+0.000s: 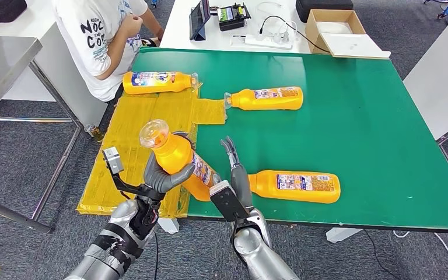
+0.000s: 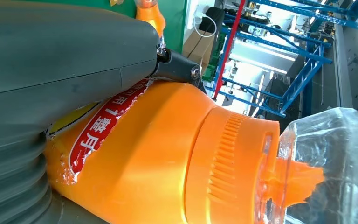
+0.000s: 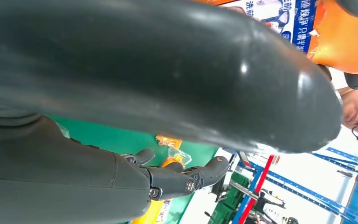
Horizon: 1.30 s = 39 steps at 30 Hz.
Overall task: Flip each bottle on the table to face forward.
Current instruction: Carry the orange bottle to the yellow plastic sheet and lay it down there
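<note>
My left hand grips an orange bottle with a clear cap, lifted and tilted above the near left edge of the green table. The left wrist view shows that bottle close up under my left hand. My right hand is open with fingers extended, beside the held bottle and next to a lying orange bottle. In the right wrist view, my right hand has fingers apart over the table. Two more orange bottles lie farther back: one at centre, one at far left.
A person in a white shirt sits at the far left corner. Yellow sheeting lies flat along the table's left edge. Behind stands a white table with a cardboard box, cables and devices.
</note>
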Motion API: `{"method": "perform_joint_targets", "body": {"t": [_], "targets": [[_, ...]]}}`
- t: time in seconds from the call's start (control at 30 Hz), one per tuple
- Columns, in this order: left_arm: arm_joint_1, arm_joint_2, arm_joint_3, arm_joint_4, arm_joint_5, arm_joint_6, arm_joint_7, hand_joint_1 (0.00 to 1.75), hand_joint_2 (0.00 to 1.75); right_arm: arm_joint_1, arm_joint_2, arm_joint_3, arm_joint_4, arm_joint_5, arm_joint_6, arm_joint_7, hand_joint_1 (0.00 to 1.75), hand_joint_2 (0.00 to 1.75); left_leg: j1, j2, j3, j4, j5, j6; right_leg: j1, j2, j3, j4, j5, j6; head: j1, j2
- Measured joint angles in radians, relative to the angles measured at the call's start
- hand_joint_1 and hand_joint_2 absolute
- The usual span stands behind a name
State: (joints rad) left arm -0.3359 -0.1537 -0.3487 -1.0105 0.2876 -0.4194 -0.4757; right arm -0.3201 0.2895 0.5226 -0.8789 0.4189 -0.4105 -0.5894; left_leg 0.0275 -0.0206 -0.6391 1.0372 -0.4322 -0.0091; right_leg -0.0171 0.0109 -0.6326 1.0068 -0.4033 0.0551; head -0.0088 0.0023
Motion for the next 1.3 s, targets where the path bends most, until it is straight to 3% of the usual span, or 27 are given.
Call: {"method": "perform_joint_targets", "body": {"t": [1.2,1.3], "targets": [[0.000,0.000,0.000,0.000,0.000,0.000,0.000,1.75,1.75,0.000,-0.001,0.000,0.000,0.000,0.000,0.000,0.00,0.00,0.000,0.000,0.000,0.000,0.000,0.000,0.000,0.000,0.000,0.000,0.000,0.000,0.000,0.000],[0.000,0.000,0.000,0.000,-0.003,0.004,0.002,1.75,1.75,0.000,-0.001,0.000,0.000,-0.002,-0.001,-0.001,0.00,1.31,0.000,0.000,0.000,0.000,0.000,0.000,0.000,0.000,0.000,0.000,0.000,0.000,0.000,0.000]]}}
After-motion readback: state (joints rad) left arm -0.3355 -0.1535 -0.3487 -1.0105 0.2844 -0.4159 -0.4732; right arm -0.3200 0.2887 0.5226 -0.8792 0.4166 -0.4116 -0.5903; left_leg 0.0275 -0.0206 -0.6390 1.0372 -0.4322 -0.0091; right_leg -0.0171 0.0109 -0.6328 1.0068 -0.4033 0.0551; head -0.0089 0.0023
